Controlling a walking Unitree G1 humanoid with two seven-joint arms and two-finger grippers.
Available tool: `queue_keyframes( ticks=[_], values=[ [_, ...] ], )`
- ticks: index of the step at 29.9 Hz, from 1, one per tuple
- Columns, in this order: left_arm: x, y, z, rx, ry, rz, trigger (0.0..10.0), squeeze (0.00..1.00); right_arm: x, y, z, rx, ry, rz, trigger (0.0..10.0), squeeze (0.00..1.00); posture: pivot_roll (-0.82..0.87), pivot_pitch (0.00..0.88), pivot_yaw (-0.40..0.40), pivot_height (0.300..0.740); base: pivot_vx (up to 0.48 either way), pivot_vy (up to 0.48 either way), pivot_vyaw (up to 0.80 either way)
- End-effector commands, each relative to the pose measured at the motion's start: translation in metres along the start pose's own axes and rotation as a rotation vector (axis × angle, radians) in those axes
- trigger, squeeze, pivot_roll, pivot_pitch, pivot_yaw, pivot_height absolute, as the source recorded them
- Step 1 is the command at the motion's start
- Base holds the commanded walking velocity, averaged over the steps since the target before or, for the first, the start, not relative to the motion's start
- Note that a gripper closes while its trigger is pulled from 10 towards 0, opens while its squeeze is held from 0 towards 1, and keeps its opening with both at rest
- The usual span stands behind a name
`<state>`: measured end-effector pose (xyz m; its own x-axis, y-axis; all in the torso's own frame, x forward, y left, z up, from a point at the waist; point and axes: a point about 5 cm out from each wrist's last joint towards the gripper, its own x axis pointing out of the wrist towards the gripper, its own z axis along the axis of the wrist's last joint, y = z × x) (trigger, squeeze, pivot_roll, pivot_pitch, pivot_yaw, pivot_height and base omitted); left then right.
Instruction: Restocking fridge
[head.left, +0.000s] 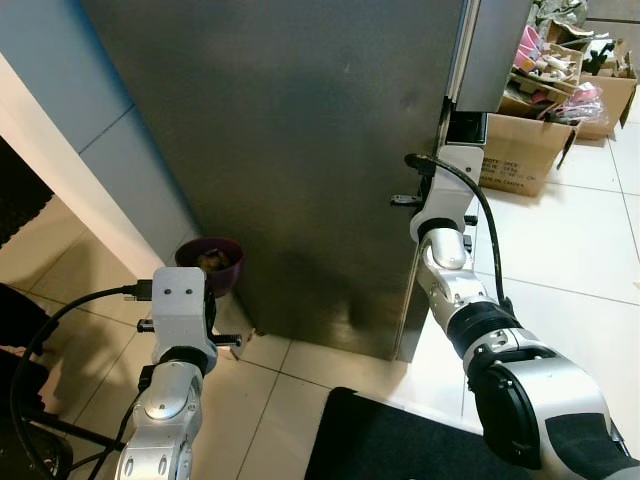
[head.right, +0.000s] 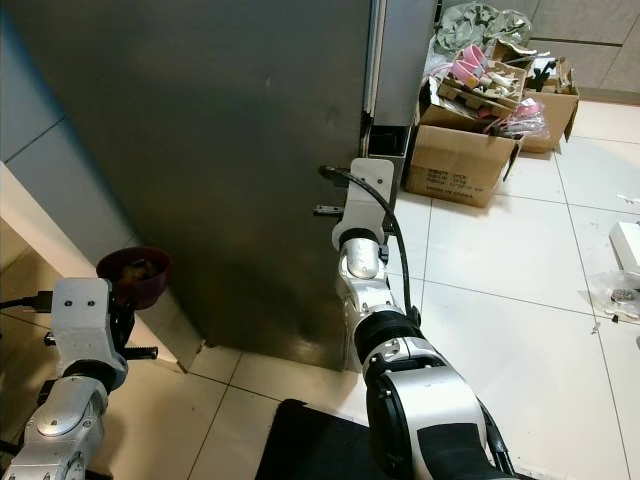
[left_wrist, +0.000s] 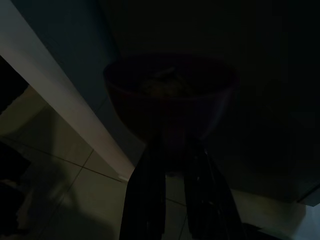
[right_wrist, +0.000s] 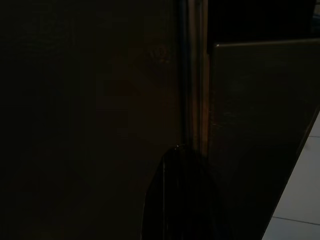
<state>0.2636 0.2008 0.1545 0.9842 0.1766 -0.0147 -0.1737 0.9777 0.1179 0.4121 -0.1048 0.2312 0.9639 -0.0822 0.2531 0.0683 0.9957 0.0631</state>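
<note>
tall dark grey steel fridge (head.left: 300, 150): door shut. round maroon bowl of food (head.left: 210, 264): pinched by left gripper (left_wrist: 172, 150), low beside the fridge. right gripper (right_wrist: 180, 165): pressed together at the door's edge seam. door unopened, stocking pending.

Silver arms (head.left: 462, 285), black cables (head.left: 478, 200)

Grey fridge door (head.left: 290, 150) closed, right arm (head.left: 450, 270) raised with its wrist at the door's right edge, left arm (head.left: 180, 340) low holding a dark purple bowl (head.left: 210, 262) of food near the door's lower left corner, cardboard boxes (head.left: 525, 150) on tiled floor (head.left: 560, 250) behind.
</note>
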Motion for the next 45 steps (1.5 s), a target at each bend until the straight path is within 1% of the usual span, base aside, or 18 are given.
queue_keyframes(
  ticks=[1, 13, 15, 25, 28, 31, 34, 36, 45],
  values=[
    [0.001, 0.007, 0.002, 0.033, -0.007, 0.014, 10.0, 0.0, -0.001, 0.001, 0.001, 0.009, -0.015, -0.009, 10.0, 0.0, 0.17, 0.218, 0.112, 0.71, 0.0, 0.0, 0.0],
    [0.002, 0.005, 0.003, 0.03, -0.01, 0.007, 10.0, 0.0, -0.004, 0.005, -0.001, 0.025, -0.031, -0.003, 10.0, 0.0, 0.17, 0.218, 0.113, 0.71, 0.0, 0.0, 0.0],
    [0.003, 0.005, 0.003, 0.029, -0.009, 0.008, 10.0, 0.0, -0.005, 0.008, 0.0, 0.042, -0.036, 0.001, 10.0, 0.0, 0.16, 0.221, 0.112, 0.71, 0.0, 0.0, 0.0],
    [0.003, 0.003, 0.002, 0.024, -0.007, 0.006, 10.0, 0.0, -0.008, 0.015, 0.0, 0.053, -0.044, 0.015, 10.0, 0.0, 0.16, 0.224, 0.108, 0.71, 0.0, 0.0, 0.0],
    [0.003, 0.003, 0.002, 0.023, -0.007, 0.005, 10.0, 0.0, -0.008, 0.014, 0.0, 0.044, -0.048, 0.01, 10.0, 0.0, 0.16, 0.224, 0.108, 0.71, 0.0, 0.0, 0.0],
    [0.003, 0.003, 0.002, 0.022, -0.007, 0.006, 10.0, 0.0, -0.007, 0.013, 0.004, 0.016, -0.073, 0.002, 10.0, 0.0, 0.16, 0.224, 0.108, 0.71, 0.0, 0.0, 0.0],
    [0.003, 0.002, 0.001, 0.022, -0.006, 0.006, 10.0, 0.0, -0.007, 0.008, 0.006, -0.005, -0.092, -0.042, 10.0, 0.0, 0.15, 0.225, 0.106, 0.71, 0.0, 0.0, 0.0],
    [0.003, 0.002, 0.001, 0.022, -0.006, 0.006, 10.0, 0.0, -0.008, 0.006, 0.004, -0.005, -0.091, -0.06, 10.0, 0.0, 0.15, 0.226, 0.107, 0.71, 0.0, 0.0, 0.0],
    [0.004, 0.001, 0.002, 0.02, -0.007, 0.002, 10.0, 0.0, -0.008, -0.002, 0.0, -0.02, -0.075, -0.069, 10.0, 0.0, 0.15, 0.222, 0.108, 0.71, 0.0, 0.0, 0.0]
  ],
)
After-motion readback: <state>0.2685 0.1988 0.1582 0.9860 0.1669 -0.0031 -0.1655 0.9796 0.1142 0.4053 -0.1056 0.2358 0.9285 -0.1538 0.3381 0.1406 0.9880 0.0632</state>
